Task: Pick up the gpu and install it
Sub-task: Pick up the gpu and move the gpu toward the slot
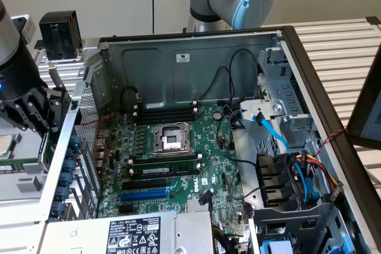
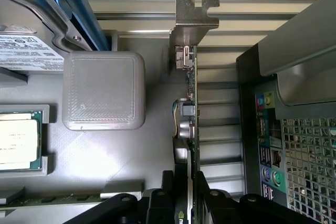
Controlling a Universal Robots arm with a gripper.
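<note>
— Slatted metal table (image 1: 333, 40), with an open computer case (image 1: 196, 40) on it. What's inside?

— From the exterior view: a motherboard (image 1: 196, 147) with a bare CPU socket (image 1: 172, 138), one memory stick (image 1: 166, 171), and a blue expansion slot (image 1: 146, 194) with nothing in it. The power supply (image 1: 131, 233) is nearest the camera and the drive cables are at the exterior view's right. The gripper (image 1: 56, 104) hangs outside the case, at the exterior view's left.

— And the wrist view?

— The gpu (image 2: 188, 114) stands edge-on over a grey tray (image 2: 136, 156), just beside the case's port panel (image 2: 268, 150). Its silver bracket (image 2: 195, 19) is at the end away from the fingers (image 2: 157, 205). A CPU (image 2: 18, 140) lies in one tray pocket. The jaws are narrowed onto the card, with what looks like a finger against each face.

— Which step?

— The pick-up, I judge; nothing is installed. Any lift calls for a square hold, with the case wall so near.
</note>
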